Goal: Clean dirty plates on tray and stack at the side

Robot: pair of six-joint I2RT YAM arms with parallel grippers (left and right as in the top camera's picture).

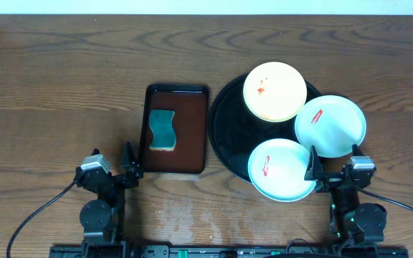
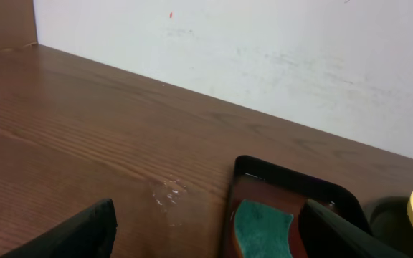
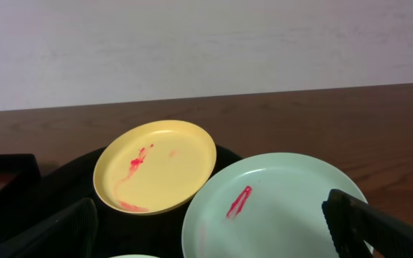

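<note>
Three plates rest on the round black tray (image 1: pixel 228 136). A pale yellow plate (image 1: pixel 274 91) with a red smear lies at the back. One mint plate (image 1: pixel 330 126) with a red streak overhangs the tray's right rim, and another mint plate (image 1: pixel 282 170), also streaked red, sits at the front. My right gripper (image 1: pixel 333 161) stands open just right of the front plate, holding nothing. In the right wrist view the gripper (image 3: pixel 210 233) faces the yellow plate (image 3: pixel 156 165) and the mint plate (image 3: pixel 278 208). My left gripper (image 1: pixel 112 159) is open and empty at the front left.
A dark-brown rectangular tray (image 1: pixel 192 129) left of the black tray holds a teal sponge (image 1: pixel 162 130). The left wrist view shows that sponge (image 2: pixel 264 229) between my open fingers, and a small wet patch (image 2: pixel 169 193) on the wood. A white wall runs behind the table.
</note>
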